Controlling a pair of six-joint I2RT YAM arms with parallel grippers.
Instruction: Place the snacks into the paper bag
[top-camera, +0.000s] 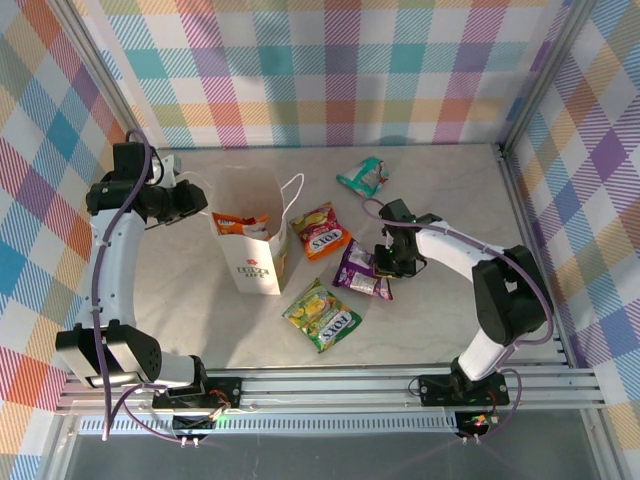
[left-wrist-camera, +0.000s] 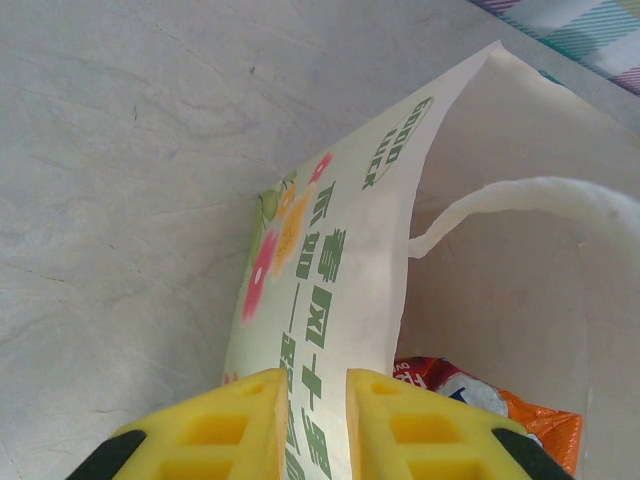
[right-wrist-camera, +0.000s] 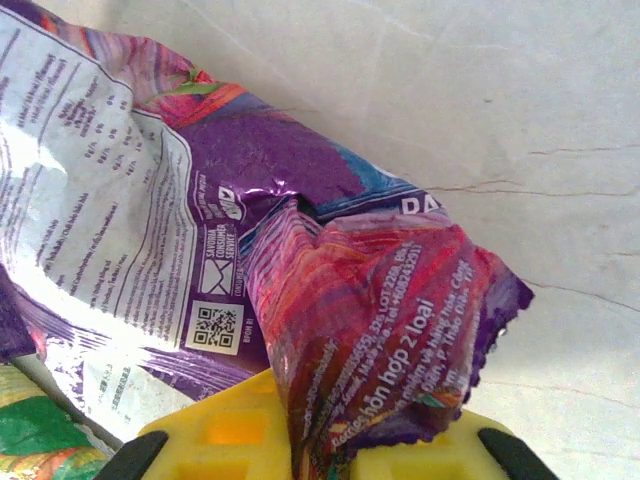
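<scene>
Right wrist: right gripper (right-wrist-camera: 322, 448) pinched only an edge of the purple foil packet (right-wrist-camera: 290, 170); I feared slippage on lift. Left gripper (left-wrist-camera: 315, 425) was part open beside the white paper bag (left-wrist-camera: 330, 260).

A robot test cell is suggested by checked cloth walls (top-camera: 300, 80), an aluminium frame (top-camera: 330, 385) and two bolted arms (top-camera: 112, 250).
</scene>
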